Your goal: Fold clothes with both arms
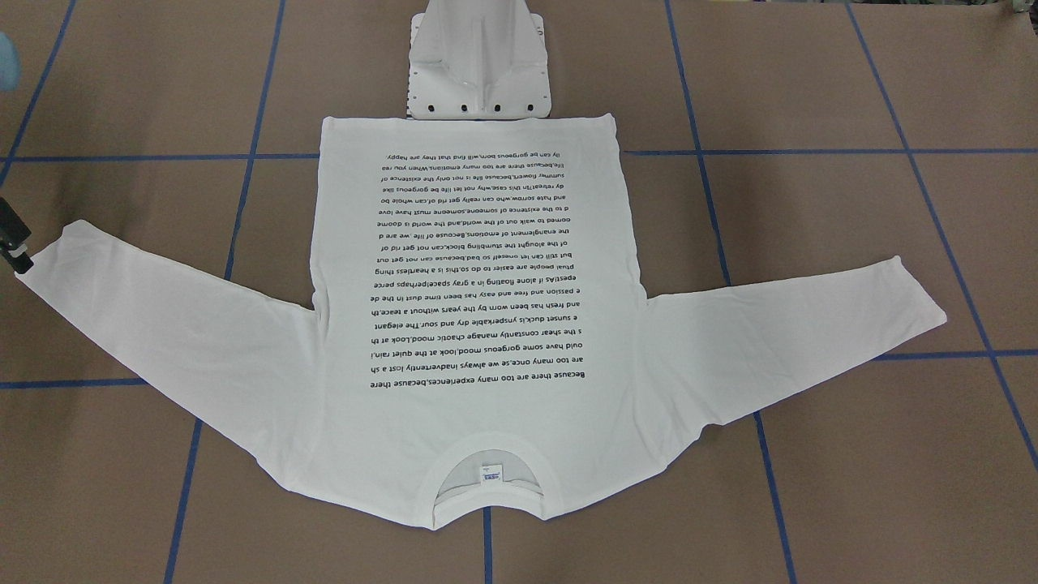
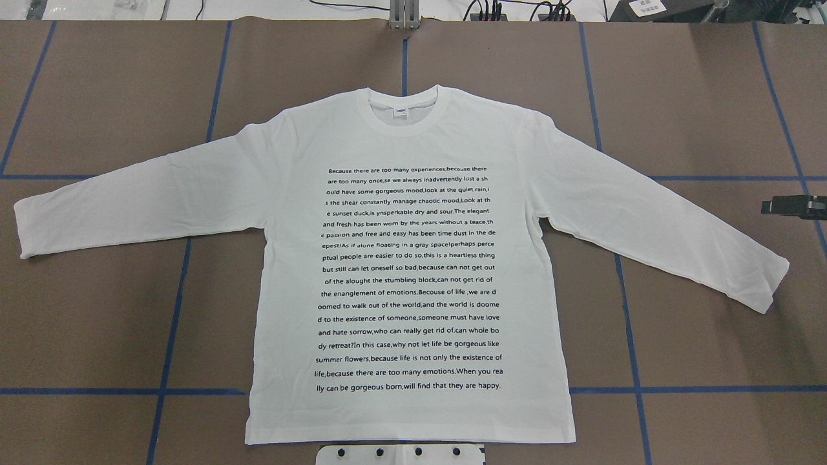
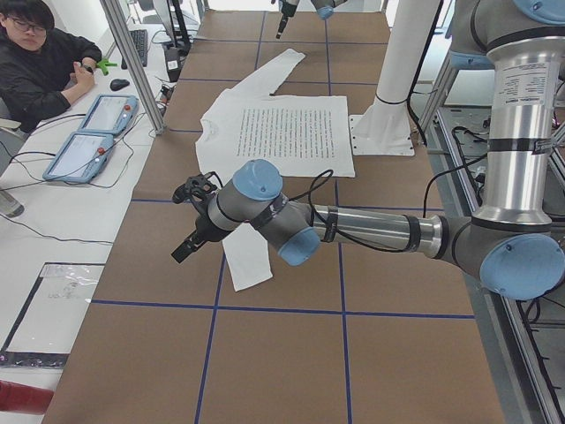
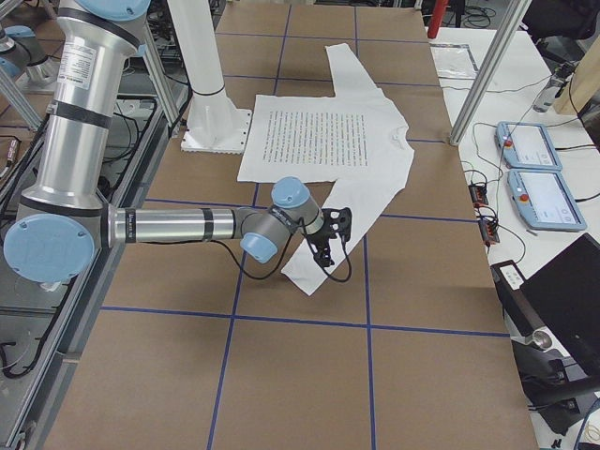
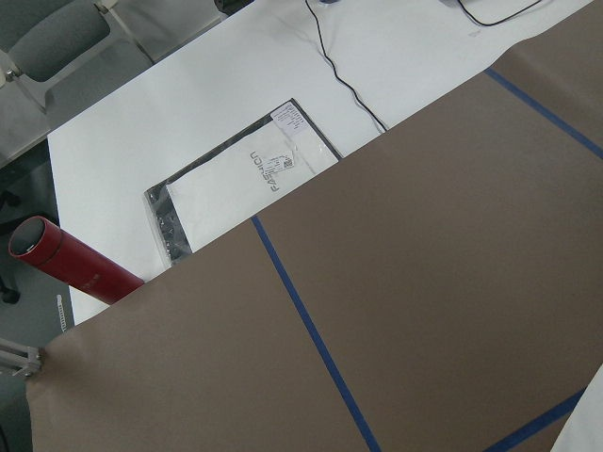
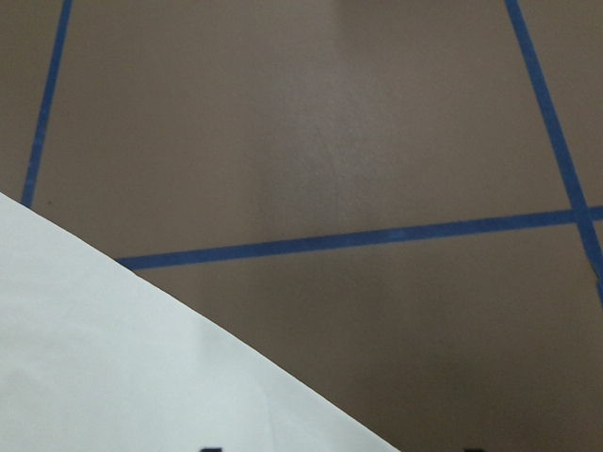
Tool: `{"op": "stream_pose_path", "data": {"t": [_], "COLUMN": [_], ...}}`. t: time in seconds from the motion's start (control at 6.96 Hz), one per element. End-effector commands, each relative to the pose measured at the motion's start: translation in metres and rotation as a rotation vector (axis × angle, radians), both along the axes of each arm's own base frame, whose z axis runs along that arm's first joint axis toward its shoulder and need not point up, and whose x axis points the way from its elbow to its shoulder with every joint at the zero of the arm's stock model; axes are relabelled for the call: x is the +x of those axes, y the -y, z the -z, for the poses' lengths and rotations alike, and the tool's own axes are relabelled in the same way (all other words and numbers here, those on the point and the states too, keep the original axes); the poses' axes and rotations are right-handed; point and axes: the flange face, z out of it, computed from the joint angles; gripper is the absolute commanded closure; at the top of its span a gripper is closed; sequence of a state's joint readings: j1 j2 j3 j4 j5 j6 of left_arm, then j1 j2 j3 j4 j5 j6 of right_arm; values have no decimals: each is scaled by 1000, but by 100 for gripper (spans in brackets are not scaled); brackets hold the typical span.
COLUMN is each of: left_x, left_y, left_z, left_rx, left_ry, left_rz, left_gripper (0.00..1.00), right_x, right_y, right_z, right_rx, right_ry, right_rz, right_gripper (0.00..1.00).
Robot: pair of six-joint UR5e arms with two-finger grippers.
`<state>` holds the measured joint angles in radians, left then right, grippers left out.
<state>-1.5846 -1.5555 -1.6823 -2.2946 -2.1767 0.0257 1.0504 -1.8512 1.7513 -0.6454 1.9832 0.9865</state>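
The white long-sleeved T-shirt [image 2: 407, 271] lies flat on the brown table, black text up, both sleeves spread, neck and label on the far side from me. It also shows in the front view [image 1: 478, 308]. My right gripper [image 2: 791, 206] hovers at the table's right, just beyond the right sleeve's cuff [image 2: 769, 284]. In the right side view the gripper [image 4: 326, 246] hangs over that sleeve. Two dark tips at the bottom edge of its wrist view stand wide apart, so it looks open and empty. My left gripper [image 3: 190, 237] hovers near the left cuff [image 3: 247, 265]. I cannot tell whether it is open.
The white metal pedestal [image 1: 478, 65] stands at the shirt's hem. Blue tape lines [image 2: 620, 290] grid the table. An operator [image 3: 35, 53] sits by two tablets [image 3: 93, 132] beside the table. A red cylinder [image 5: 71, 268] and a bagged item [image 5: 245, 184] lie past the table's left end.
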Motion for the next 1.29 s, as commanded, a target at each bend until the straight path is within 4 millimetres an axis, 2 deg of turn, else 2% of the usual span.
{"op": "stream_pose_path", "data": {"t": [0.0,0.14,0.57,1.15], "left_x": [0,0,0,0], "left_y": [0,0,-1,0], "left_z": [2,3,4,6], "left_rx": [13,15,19,22], "left_ry": [0,0,1,1], "left_rz": [0,0,-1,-1], "left_gripper": [0,0,0,0], "right_x": [-1,-1,-15,-30], "right_y": [-25,-30,-36,-41], "right_z": [-57,-71,-80,-96], "right_rx": [-53,-28,-36,-40], "right_ry": [-35,-21,-31,-69], "right_rz": [19,24,63,91], "right_gripper": [30,30,35,35]}}
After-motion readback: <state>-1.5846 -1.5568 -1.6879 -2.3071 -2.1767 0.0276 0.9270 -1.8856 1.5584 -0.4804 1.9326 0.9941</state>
